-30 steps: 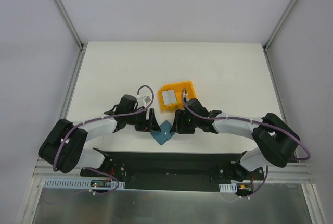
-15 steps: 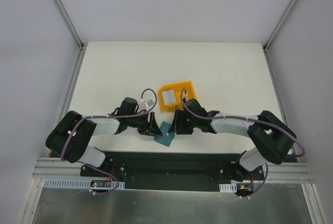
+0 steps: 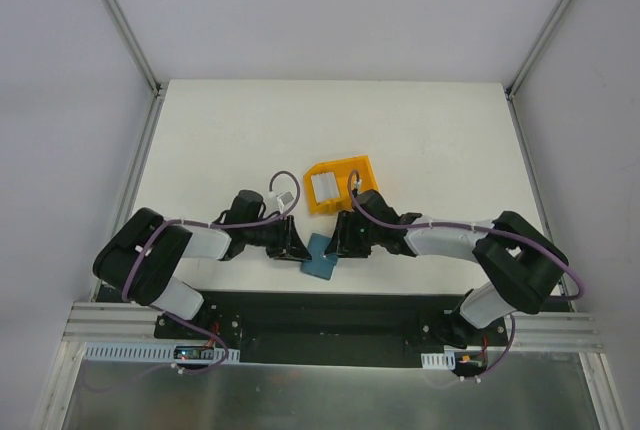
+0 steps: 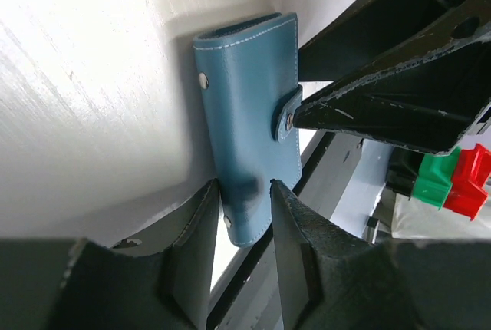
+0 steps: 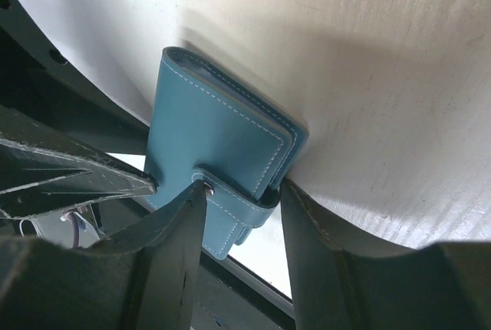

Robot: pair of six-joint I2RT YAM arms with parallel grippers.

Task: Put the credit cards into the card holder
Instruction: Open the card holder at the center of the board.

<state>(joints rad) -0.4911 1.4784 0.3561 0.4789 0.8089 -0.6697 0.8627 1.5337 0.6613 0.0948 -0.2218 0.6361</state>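
The blue wallet [image 3: 320, 256] sits at the lower centre of the overhead view, at the near edge of the surface [image 3: 430, 140]. It is folded, and its snap tab [image 4: 288, 119] looks fastened. The left fingers [image 4: 192, 245] are closing around its lower end. The right fingers [image 5: 173, 257] straddle the tab edge, but I cannot tell whether they grip it. The cards [image 3: 325, 187] lie in the yellow bin [image 3: 352, 168] just above. The step in hand appears to be opening the wallet. Hold one end firm, hook under the tab, and pull straight away from the snap. A sideways pull could twist the wallet free.
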